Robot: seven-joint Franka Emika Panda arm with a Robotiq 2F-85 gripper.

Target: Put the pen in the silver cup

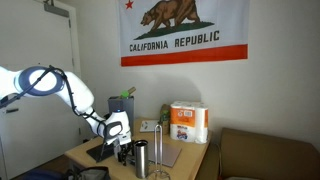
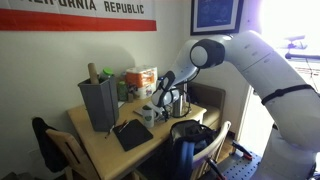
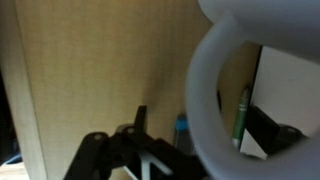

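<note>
My gripper point(image 1: 119, 134) point(image 2: 160, 101) hangs low over the table, right beside the white cup point(image 2: 148, 114). In the wrist view the cup's pale handle point(image 3: 205, 90) fills the right side as a blurred arc, very close. The green pen point(image 3: 241, 115) lies on the table, seen through that arc, next to my right finger. My two dark fingers point(image 3: 200, 130) are set wide apart, with the cup handle between them. A small blue thing point(image 3: 181, 130) shows between the fingers; I cannot tell what it is. The pen is too small to make out in both exterior views.
A taller steel tumbler point(image 1: 141, 158) and a wire holder point(image 1: 163, 148) stand near the cup. A paper towel pack point(image 1: 188, 122), a grey bin point(image 2: 100, 104) and a black notebook point(image 2: 132, 134) are on the wooden table point(image 2: 105, 150). A chair point(image 2: 192, 140) stands by the table's edge.
</note>
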